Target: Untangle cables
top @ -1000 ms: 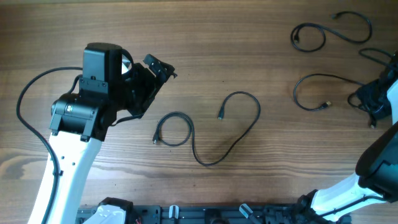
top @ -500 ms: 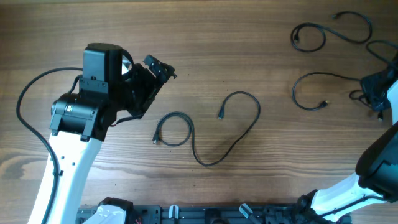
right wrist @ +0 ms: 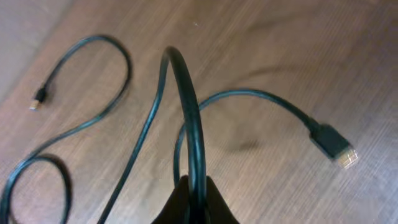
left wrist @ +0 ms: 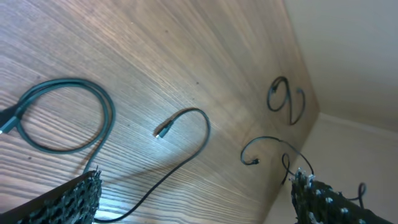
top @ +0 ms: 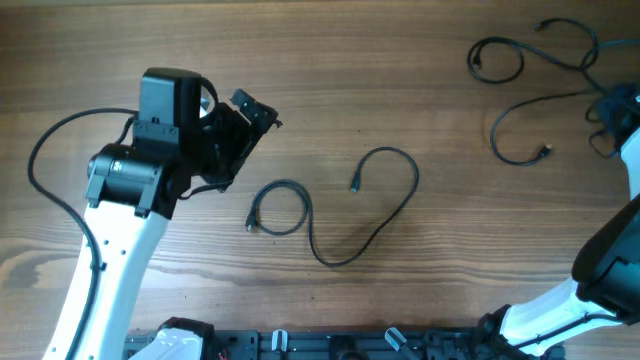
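Three thin black cables lie apart on the wooden table. One long cable [top: 340,215] curls at the centre, with a loop at its left end; it also shows in the left wrist view [left wrist: 93,121]. A second cable [top: 520,55] lies looped at the far right. My right gripper [top: 612,108] is shut on the third cable [top: 520,128] at the right edge; in the right wrist view the cord [right wrist: 189,118] arches up from the closed fingers [right wrist: 194,198], its plug [right wrist: 334,144] to the right. My left gripper [top: 258,112] is open and empty, left of the centre cable.
A thicker black arm wire [top: 45,180] curves along the left side of the table. The arm bases and a black rail [top: 330,345] sit along the near edge. The right arm's white link [top: 600,280] fills the lower right corner.
My right gripper has moved up and to the right, dragging its cable's loop and plug towards the right edge. The left arm has barely shifted.
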